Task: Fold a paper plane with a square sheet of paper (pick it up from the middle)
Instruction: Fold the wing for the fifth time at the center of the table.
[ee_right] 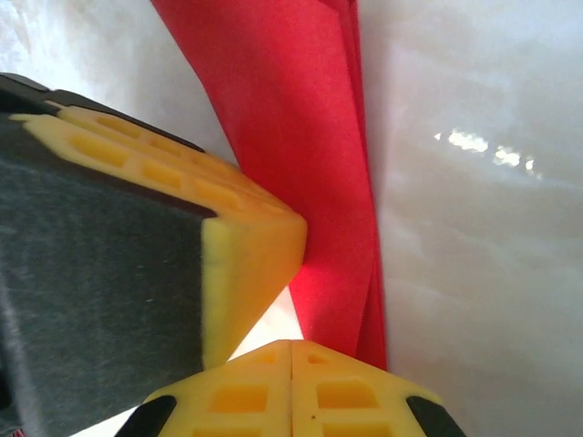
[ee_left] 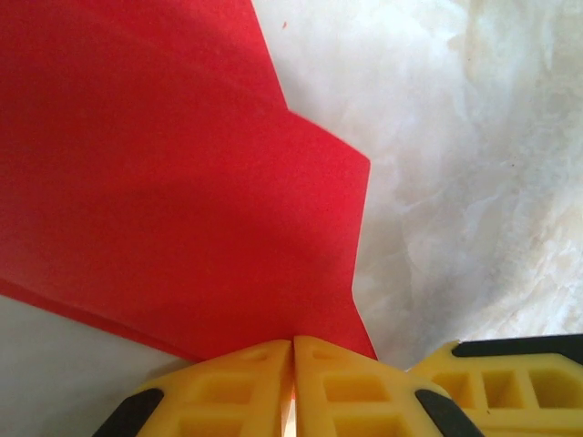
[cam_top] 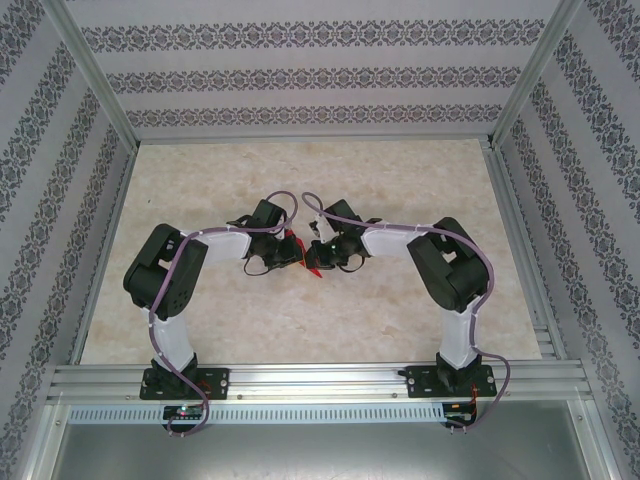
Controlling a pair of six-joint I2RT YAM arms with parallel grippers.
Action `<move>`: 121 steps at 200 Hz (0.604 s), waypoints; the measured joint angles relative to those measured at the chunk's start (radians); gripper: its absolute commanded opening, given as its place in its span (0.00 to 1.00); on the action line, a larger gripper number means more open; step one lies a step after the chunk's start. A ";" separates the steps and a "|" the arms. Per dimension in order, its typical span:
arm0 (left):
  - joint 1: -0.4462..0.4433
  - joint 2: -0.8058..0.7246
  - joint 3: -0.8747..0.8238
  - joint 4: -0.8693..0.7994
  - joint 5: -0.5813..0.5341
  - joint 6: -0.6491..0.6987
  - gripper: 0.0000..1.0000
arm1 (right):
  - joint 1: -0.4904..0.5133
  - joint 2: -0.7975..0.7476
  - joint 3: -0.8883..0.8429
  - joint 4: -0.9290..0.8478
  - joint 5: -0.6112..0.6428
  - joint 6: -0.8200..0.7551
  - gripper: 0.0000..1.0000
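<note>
Centrally over the marbled table [cam_top: 300,330], the folded red paper sheet [ee_left: 182,182] is pinched from two sides: the left gripper [ee_left: 291,344] and the right gripper [ee_right: 291,346] are each clamped on its edge, just beside one another

A pale, marble-veined table [cam_top: 300,320] forms the floor of the enclosure, mottled cream and faintly glossy up close. Behind the table rises a back wall [cam_top: 320,80] papered in grey floral bands on white, and matching side walls stand to the table's left [cam_top: 50,200] and right [cam_top: 590,200]. Aluminium posts [cam_top: 95,75] climb from the table's far corners. Along the table's near edge runs a ribbed aluminium rail [cam_top: 320,380], then a perforated strip [cam_top: 320,412], then a plain grey panel [cam_top: 320,450]
</note>
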 measured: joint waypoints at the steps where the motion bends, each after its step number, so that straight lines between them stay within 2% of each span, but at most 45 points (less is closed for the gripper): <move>1: 0.000 0.000 0.000 0.000 0.000 0.000 0.13 | 0.000 0.000 0.000 0.000 0.000 0.000 0.06; 60: 0.000 0.002 0.033 -0.042 0.005 0.061 0.19 | -0.007 0.012 -0.003 -0.014 0.020 -0.014 0.06; 121: 0.020 -0.001 0.058 -0.060 -0.029 0.175 0.20 | -0.008 0.013 -0.007 -0.006 0.020 -0.016 0.06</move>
